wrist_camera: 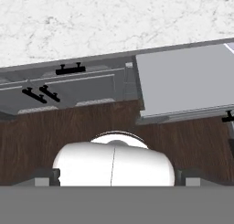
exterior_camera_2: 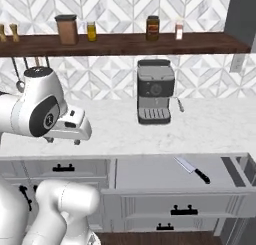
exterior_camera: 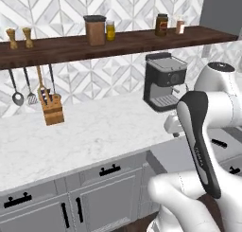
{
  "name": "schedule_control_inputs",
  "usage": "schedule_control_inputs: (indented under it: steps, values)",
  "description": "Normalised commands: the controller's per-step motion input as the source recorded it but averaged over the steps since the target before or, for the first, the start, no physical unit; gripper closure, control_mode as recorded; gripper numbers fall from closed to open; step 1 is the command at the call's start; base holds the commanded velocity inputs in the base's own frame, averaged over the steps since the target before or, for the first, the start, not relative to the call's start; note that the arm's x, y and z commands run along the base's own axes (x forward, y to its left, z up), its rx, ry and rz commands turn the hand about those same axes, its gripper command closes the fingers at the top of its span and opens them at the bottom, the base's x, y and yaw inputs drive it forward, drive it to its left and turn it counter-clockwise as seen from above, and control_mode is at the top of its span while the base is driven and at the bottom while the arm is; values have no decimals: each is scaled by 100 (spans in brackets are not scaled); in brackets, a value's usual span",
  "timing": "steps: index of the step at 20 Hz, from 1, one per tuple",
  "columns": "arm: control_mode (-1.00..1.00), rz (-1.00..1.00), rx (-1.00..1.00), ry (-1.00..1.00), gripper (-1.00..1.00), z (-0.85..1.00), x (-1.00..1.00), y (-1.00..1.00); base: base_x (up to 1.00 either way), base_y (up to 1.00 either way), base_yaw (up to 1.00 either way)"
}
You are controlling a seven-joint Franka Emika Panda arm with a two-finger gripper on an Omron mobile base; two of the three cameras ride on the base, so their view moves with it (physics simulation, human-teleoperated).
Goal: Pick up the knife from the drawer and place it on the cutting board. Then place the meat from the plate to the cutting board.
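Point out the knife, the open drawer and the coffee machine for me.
knife (exterior_camera_2: 191, 169): right base view, where blade meets black handle.
drawer (exterior_camera_2: 145, 173): right base view, bare grey floor left of the knife.
coffee machine (exterior_camera_2: 155, 90): right base view, middle of its dark front.

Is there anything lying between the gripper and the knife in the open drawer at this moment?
Nothing visible does. The knife lies alone on the flat grey floor of the pulled-out drawer, uncovered from above. The gripper hangs open over the counter edge to the drawer's left, with only open space between them.
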Motion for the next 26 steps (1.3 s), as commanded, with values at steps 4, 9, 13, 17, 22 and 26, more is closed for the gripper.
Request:
schedule_control_inputs:
  steps: [4,9,13,17,22,26]
  values:
    - [100,0,0,0,-100,0,0,0,0,26,-39]
    - [100,0,0,0,-100,0,0,0,0,14,-48]
    - [100,0,0,0,-100,0,0,0,0,56,-59]
    - [100,0,0,0,-100,0,0,0,0,55,-59]
    - [100,0,0,0,-100,0,0,0,0,66,-52]
    - [100,0,0,0,-100,0,0,0,13,50,-36]
